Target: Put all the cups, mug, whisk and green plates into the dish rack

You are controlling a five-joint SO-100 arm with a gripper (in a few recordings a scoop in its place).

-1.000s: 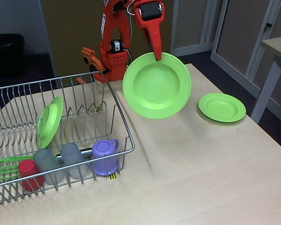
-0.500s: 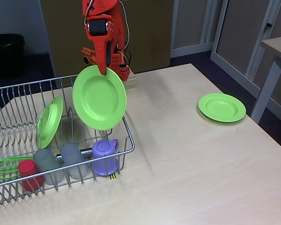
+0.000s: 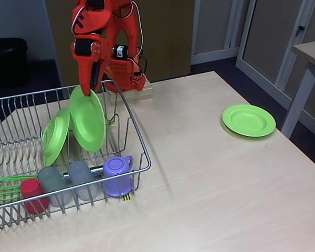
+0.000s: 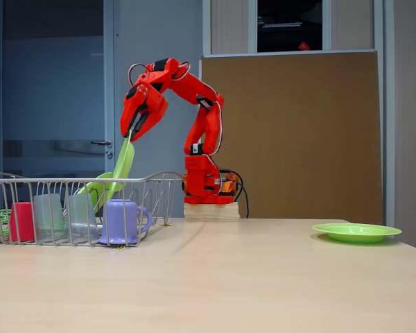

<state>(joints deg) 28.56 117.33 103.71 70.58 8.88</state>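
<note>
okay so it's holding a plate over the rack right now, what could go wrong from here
The tool pinches the held plate only at its top rim, so it might slip or swing. That plate hangs close beside the plate already leaning in the rack; lowering could knock it. The last plate sits far off on the table.

The arm (image 3: 102,31) and its hand (image 3: 87,90) are bright orange-red with black motor blocks. All 3 plates are lime green: the held plate (image 3: 87,119), the racked plate (image 3: 55,136) and the plate on the worktop (image 3: 249,120). The dish rack (image 3: 136,137) is silver wire with a yellow-and-black striped tag (image 3: 126,197). Inside it, the mug (image 3: 117,176) is lilac, 2 cups (image 3: 68,181) are translucent grey-blue, 1 cup (image 3: 33,195) is red, and the whisk (image 3: 4,187) has green loops. The worktop (image 3: 226,189) is pale beige wood-grain.
</note>
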